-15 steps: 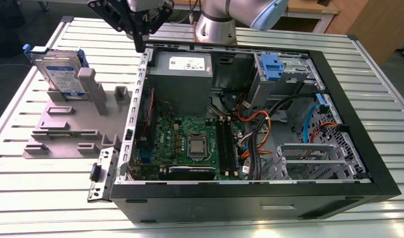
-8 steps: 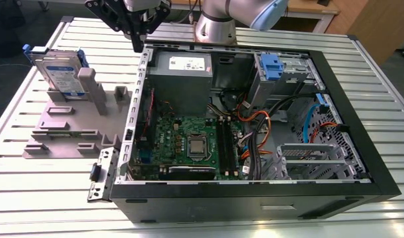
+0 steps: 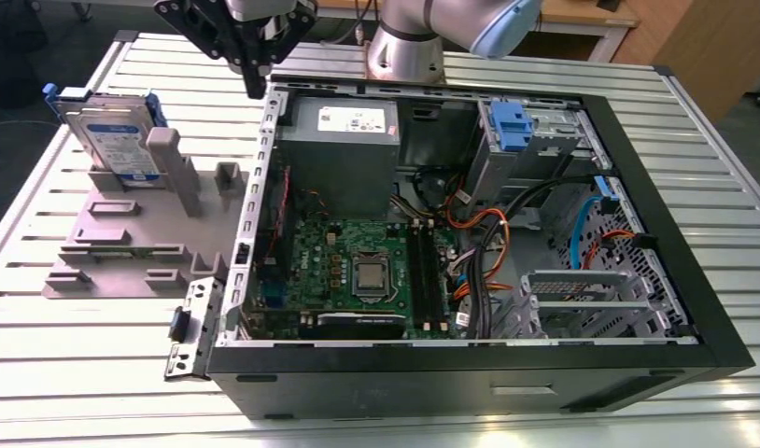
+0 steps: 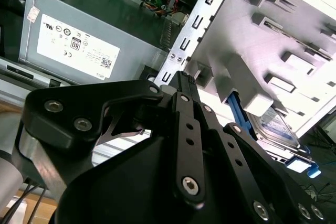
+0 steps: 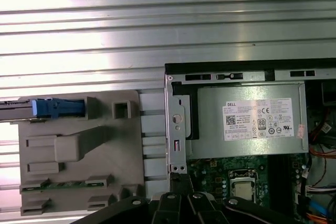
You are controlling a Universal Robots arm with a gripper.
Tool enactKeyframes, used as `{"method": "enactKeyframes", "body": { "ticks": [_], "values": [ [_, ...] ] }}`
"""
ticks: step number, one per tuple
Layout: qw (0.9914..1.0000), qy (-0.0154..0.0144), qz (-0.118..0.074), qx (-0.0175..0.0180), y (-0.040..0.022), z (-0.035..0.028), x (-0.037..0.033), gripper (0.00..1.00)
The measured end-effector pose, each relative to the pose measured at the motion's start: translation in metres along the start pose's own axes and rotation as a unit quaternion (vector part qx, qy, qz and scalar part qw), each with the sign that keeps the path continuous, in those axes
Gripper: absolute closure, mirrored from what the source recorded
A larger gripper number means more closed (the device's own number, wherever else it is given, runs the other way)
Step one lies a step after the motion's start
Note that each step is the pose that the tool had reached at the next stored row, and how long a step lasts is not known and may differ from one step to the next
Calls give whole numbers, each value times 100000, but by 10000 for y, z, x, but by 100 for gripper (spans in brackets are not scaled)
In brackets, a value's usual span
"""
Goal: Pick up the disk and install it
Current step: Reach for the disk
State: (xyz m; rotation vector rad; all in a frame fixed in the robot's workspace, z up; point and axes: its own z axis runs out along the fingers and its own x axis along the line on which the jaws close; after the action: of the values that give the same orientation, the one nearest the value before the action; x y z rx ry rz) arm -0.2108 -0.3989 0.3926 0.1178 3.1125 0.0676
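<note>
Item: my gripper [image 3: 253,89], fingers closed on nothing, above the computer case [image 3: 480,383] side wall; the disk [image 3: 112,140] stands on edge in the grey holder [image 3: 119,247], well apart toward the exterior view's left, top edge square to that wall.

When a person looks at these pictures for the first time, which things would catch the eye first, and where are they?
The open computer case sits in the middle of the table, its green motherboard bare. At the exterior view's left, the disk stands on edge in a grey holder. The black gripper hangs shut above the case's far corner, holding nothing.
</note>
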Motion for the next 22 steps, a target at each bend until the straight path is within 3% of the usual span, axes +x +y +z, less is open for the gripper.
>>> {"method": "enactKeyframes", "body": {
  "ticks": [22],
  "values": [
    [100000, -2, 5, -2, -5, -1, 61, 89]
  ]
}}
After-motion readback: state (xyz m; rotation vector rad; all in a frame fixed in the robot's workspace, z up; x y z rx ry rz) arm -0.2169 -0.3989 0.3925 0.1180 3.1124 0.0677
